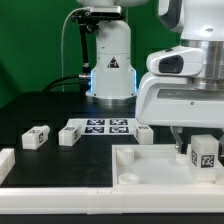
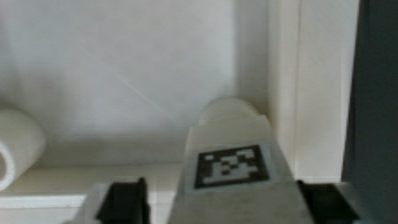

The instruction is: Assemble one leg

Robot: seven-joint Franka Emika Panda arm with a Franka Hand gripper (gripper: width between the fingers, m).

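My gripper is closing on a leg, a small white block with a black-and-white tag facing the camera. The leg stands upright over the near right corner of the large white recessed panel. In the wrist view the leg stands between my dark fingers, its far end down on or just above the panel floor, close to the raised rim. My gripper straddles the leg. I cannot tell if the leg touches the panel.
Three more legs lie on the black table: one, a second and a third. The marker board lies behind them. A white rail end is at the exterior view's left. A rounded socket shows in the panel.
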